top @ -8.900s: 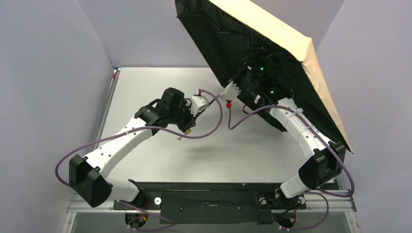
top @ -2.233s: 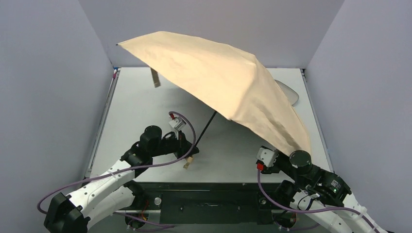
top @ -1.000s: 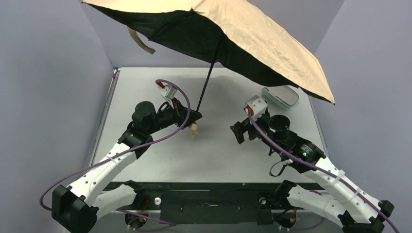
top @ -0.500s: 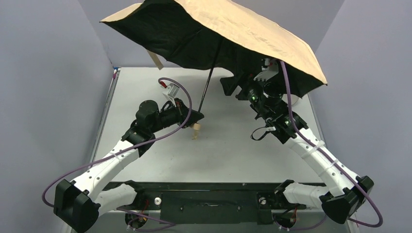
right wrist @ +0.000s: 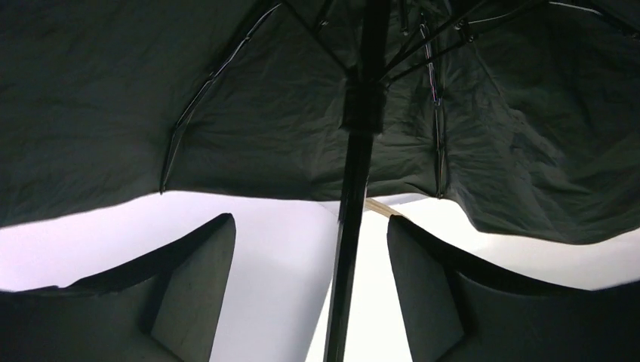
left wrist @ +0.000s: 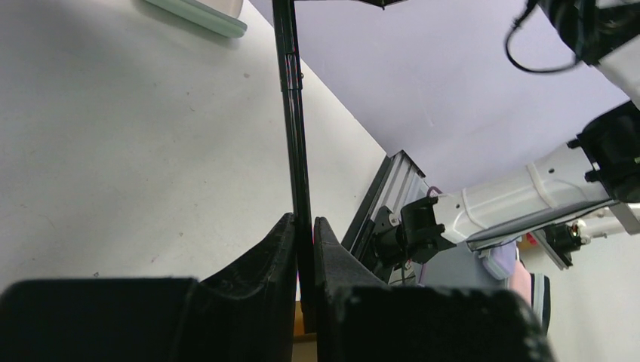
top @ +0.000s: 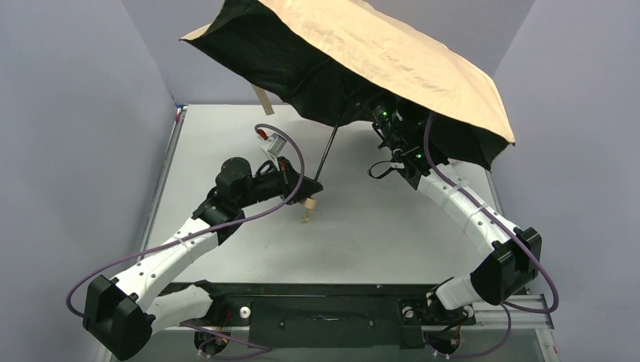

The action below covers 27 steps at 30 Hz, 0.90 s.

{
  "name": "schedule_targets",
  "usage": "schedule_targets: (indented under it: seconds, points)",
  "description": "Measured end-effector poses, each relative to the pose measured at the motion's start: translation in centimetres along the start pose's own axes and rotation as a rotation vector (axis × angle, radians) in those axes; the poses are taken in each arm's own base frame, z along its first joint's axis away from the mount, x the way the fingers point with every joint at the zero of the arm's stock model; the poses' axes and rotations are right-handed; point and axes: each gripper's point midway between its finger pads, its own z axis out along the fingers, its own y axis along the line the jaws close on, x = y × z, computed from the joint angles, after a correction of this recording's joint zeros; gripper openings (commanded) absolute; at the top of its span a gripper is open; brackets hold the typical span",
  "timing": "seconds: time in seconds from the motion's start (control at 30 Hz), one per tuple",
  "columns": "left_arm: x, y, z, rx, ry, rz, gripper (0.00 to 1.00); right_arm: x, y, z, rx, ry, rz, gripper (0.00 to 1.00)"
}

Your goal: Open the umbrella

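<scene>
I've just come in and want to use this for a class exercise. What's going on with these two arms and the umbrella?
The umbrella is open, spread and tilted above the table. The left gripper is shut on the thin black shaft just above the small tan handle, holding the whole thing up. The right gripper is under the umbrella with its jaws open, one on each side of the shaft and not touching it.

The left arm (top: pixel 177 249) and right arm (top: pixel 464 207) are white with fat black joints, the left hand (top: pixel 309 185) and right hand (right wrist: pixel 309 224) are black, and purple cables (top: pixel 296 149) loop back behind them.
</scene>
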Motion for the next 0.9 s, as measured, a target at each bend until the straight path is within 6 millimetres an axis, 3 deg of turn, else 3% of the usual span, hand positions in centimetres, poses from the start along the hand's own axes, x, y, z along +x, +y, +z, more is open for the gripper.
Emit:
schedule_targets:
  seconds: [0.37,0.57,0.67,0.8,0.9]
  points:
    - [0.4,-1.1,-0.3,0.048,0.022,0.047,0.0,-0.3,-0.5,1.1,0.005,-0.024,0.108,0.47]
    - [1.0,-1.4,-0.4,0.07,0.045,0.085,0.0,0.0,-1.5,1.1,0.008,-0.008,0.15,0.27]
    - [1.3,-1.9,-0.8,0.084,0.057,0.103,0.0,-0.5,-1.5,1.2,-0.005,-0.009,0.165,0.2]
    - [1.5,-2.0,-1.2,0.082,0.067,0.108,0.0,-1.3,-1.4,1.4,-0.019,-0.023,0.175,0.18]
    - [1.7,-2.0,-1.4,0.078,0.071,0.105,0.0,-1.9,-1.3,1.9,-0.026,-0.033,0.174,0.09]
